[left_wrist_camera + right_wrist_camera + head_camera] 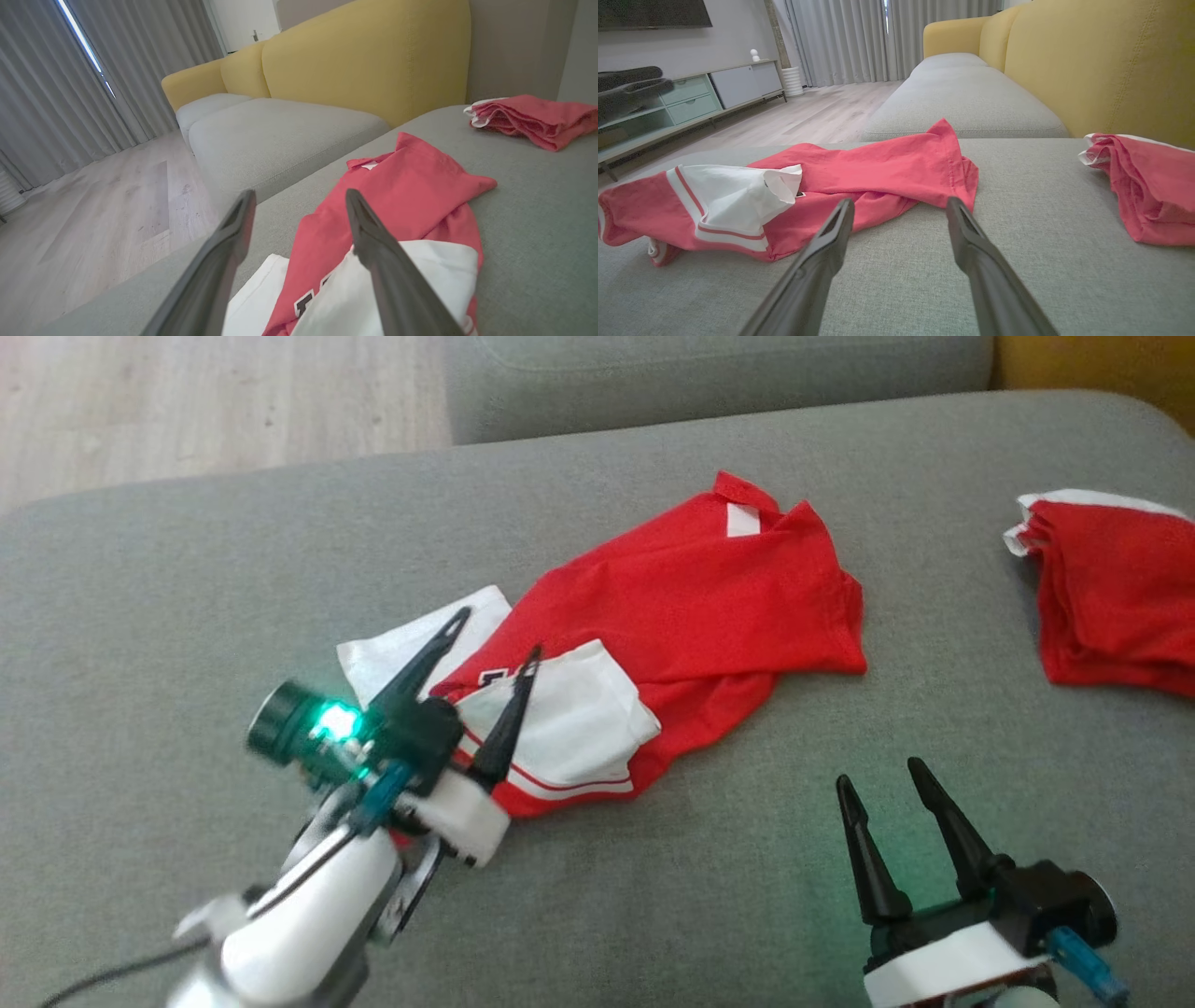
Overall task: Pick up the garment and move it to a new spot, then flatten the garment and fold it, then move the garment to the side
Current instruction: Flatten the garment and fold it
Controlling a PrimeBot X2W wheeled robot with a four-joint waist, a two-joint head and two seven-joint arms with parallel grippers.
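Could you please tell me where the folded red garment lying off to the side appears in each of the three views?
Head view: the folded red garment is at the right edge, in the upper half.
Left wrist view: it is in the upper right corner.
Right wrist view: it is at the right edge, at mid-height.
Shared landmark: the crumpled red-and-white shirt lies to its left in every view.

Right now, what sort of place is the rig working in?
Most likely a home living room. A grey sofa with a yellow backrest, a low cabinet with drawers below a dark screen, and floor-length curtains beside a wood floor.
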